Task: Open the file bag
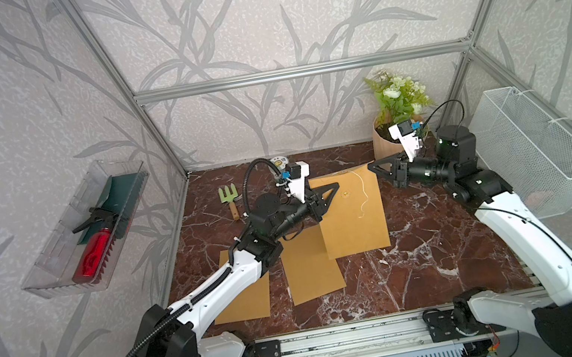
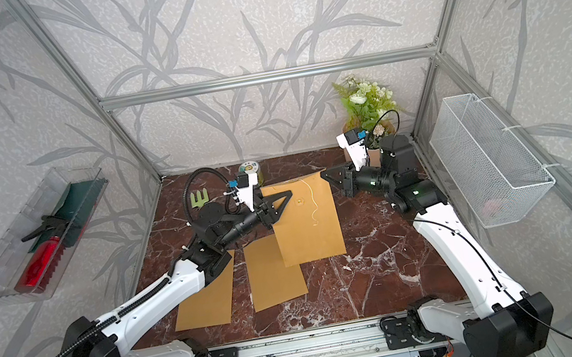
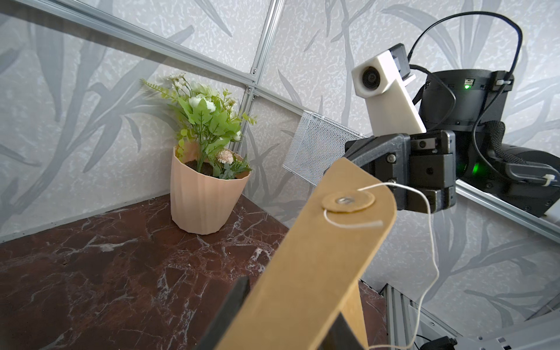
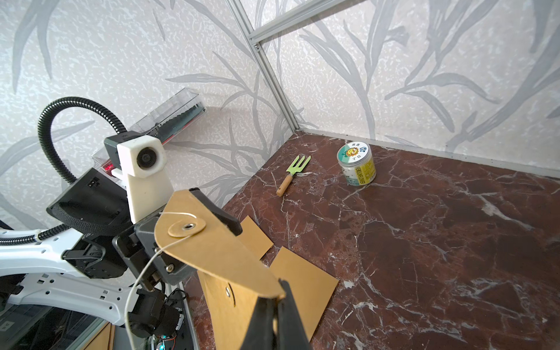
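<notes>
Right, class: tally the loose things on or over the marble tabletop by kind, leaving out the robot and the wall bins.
file bags: 3 (one lifted, two lying flat)
garden fork: 1
jar: 1
potted plant: 1
Total: 6

The fingers (image 3: 233, 306) of the left gripper (image 3: 291, 297) run off the wrist view's edge, and the flap of the file bag (image 3: 318, 257) between them hides their gap; the string (image 3: 369, 225) leaves that frame beside them; back along the arm from those fingers, an envelope (image 1: 246, 304) lies half covered by it.
</notes>
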Available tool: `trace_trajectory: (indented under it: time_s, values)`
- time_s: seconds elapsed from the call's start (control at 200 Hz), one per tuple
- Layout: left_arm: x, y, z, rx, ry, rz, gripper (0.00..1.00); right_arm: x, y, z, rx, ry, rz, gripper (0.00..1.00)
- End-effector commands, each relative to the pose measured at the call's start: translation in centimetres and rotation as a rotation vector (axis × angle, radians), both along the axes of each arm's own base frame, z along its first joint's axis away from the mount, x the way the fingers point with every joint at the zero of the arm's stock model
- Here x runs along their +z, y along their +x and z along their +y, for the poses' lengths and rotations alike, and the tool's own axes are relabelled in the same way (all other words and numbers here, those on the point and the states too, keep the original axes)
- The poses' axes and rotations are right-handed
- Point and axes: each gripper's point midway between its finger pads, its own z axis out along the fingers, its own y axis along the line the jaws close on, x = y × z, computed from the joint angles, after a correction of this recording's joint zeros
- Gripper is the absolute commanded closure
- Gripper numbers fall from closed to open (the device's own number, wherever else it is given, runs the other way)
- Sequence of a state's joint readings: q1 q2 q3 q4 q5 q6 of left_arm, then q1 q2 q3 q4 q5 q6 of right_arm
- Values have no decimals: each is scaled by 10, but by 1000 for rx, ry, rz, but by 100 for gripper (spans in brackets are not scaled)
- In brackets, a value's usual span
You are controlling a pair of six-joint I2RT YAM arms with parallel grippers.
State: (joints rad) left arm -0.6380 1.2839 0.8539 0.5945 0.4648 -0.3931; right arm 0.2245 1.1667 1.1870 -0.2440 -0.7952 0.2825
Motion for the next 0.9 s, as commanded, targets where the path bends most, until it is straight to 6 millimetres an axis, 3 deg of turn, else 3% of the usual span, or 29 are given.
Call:
trace_trajectory:
  time_s: [0.0,0.27,0.535,0.595,0.735,0.895]
  values:
    - [42,-3,8,26,-57,-107,64,-2,-8,4,28,-6,-9,95]
    - [50,1,13,55,-83,-118,57,-10,-6,4,26,-15,7,95]
    - [56,2,14,54,-106,-120,56,-15,-3,4,26,-18,16,96]
    - [56,1,13,48,-110,-118,61,-13,-4,5,28,-16,12,96]
    - [58,2,14,50,-127,-114,83,-15,-4,6,33,-20,10,96]
    - [62,2,16,49,-150,-116,94,-19,-5,6,32,-28,13,95]
